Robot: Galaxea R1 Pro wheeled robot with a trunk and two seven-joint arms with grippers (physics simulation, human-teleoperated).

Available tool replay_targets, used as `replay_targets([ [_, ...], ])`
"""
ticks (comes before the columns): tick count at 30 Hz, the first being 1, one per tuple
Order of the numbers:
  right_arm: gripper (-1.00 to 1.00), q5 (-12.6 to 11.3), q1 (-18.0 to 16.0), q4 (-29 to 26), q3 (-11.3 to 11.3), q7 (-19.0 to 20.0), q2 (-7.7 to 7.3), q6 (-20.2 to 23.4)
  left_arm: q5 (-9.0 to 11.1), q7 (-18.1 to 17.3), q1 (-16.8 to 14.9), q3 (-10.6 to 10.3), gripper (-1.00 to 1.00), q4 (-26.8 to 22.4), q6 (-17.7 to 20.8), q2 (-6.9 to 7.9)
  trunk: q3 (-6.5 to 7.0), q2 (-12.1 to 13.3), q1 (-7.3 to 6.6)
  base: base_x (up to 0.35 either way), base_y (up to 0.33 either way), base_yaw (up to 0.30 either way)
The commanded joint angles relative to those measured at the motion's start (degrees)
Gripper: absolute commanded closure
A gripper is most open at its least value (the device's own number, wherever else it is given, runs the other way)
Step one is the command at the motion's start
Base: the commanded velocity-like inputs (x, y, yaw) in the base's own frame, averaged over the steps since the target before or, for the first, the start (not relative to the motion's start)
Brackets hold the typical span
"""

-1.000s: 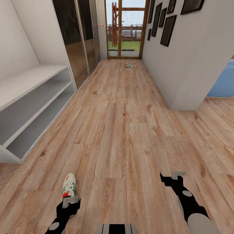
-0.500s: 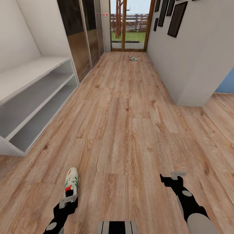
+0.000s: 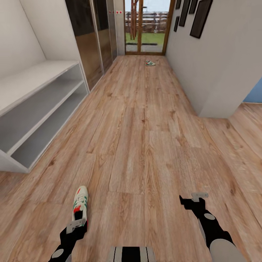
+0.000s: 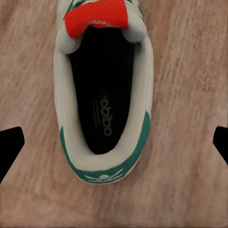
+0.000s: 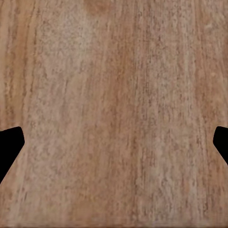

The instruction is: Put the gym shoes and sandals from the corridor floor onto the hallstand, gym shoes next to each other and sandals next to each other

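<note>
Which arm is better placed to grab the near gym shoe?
Left. The left gripper hangs open right above the gym shoe; the right gripper is over bare floor.

Two sneakers on the floor, rack unloaded.
Near sneaker (image 3: 80, 202) flat on the wood floor (image 3: 145, 145) just ahead of the left gripper (image 3: 76, 226), toe away from it, heel under the spread fingers; white, green stripes, red tongue, dark inside. Second sneaker (image 3: 150, 63) far ahead near the glass door. White rack (image 3: 40, 102) ahead and left of that gripper, shelves bare.
</note>
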Motion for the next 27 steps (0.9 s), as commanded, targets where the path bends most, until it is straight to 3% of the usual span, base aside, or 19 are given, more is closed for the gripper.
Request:
replay_targets([
  [1,-1.0,0.53,-0.07,0.0,-0.49,0.41,0.04,-0.32,-0.11,0.04,-0.08,0.09,-1.0,0.06,-0.2,-0.02,-0.31,-0.03,0.01,0.0,0.0,0.0],
  [8,-1.0,0.5,-0.07,0.03,-0.49,0.41,0.04,-0.31,-0.18,0.01,-0.11,-0.13,-1.0,-0.01,-0.67,0.03,-2.39,-0.12,0.19,0.0,0.0,0.0],
  [10,-1.0,0.5,-0.07,0.05,-0.37,0.41,0.08,-0.38,-0.2,0.0,-0.2,-0.05,-1.0,-0.02,-3.21,0.26,-3.01,-0.15,0.24,0.0,0.0,0.0],
  [14,-1.0,0.5,-0.07,0.05,-0.27,0.41,0.15,-0.44,-0.16,-0.04,-0.5,-0.09,-1.0,-0.05,-4.76,0.43,-4.26,-0.2,0.35,0.0,0.0,0.0],
  [27,-1.0,0.49,-0.07,0.08,-0.23,0.41,0.22,-0.49,-0.11,-0.57,-0.65,-0.18,-1.0,-0.13,-5.44,0.35,-8.32,-0.38,0.68,0.0,0.0,0.0],
])
